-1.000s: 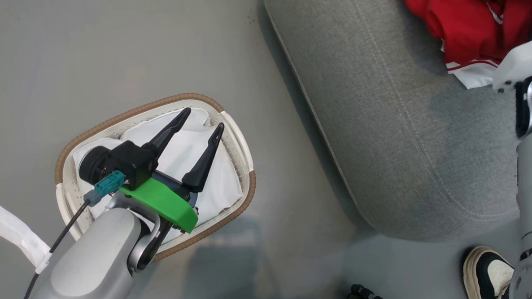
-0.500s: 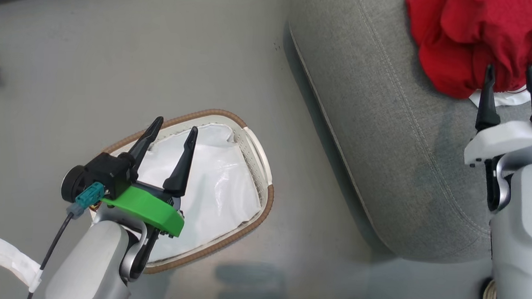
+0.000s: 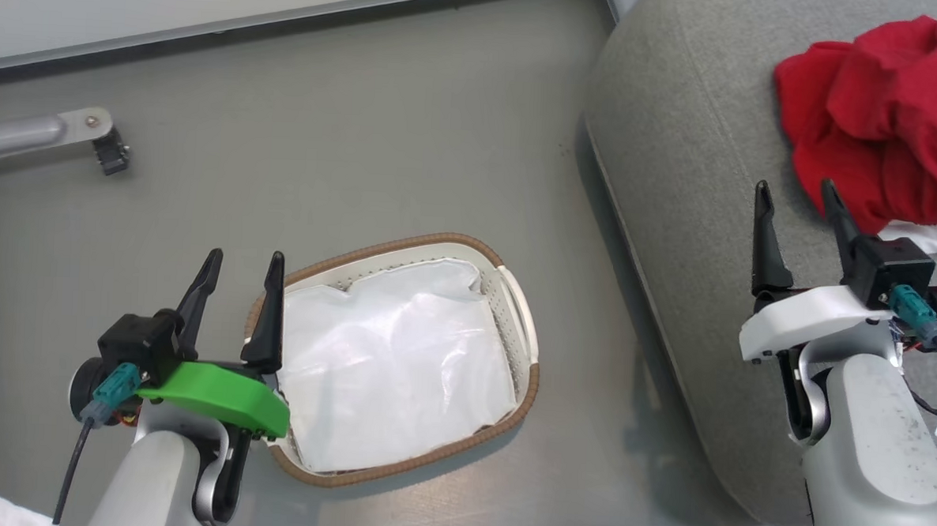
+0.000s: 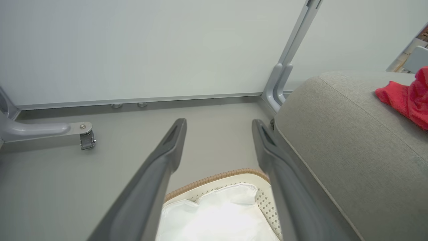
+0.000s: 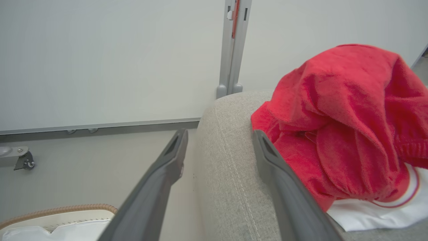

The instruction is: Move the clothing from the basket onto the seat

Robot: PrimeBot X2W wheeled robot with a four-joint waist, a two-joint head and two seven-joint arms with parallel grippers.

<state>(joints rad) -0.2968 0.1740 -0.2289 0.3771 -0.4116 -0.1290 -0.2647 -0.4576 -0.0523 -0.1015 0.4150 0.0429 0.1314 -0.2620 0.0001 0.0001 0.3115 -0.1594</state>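
Head view: I see the left hand (image 3: 247, 255) released, fingers spread, at the basket (image 3: 406, 240) left rim, with the white liner (image 3: 385, 354) lying inside. I see the right hand (image 3: 793, 185) released too, empty, over the seat (image 3: 693, 186), just short of the red clothing (image 3: 886, 115) piled there.
Left wrist: basket (image 4: 217, 175) below fingers, seat (image 4: 351, 134) right.
Right wrist: clothing (image 5: 341, 117) heaped on seat (image 5: 230, 167), white band underneath.
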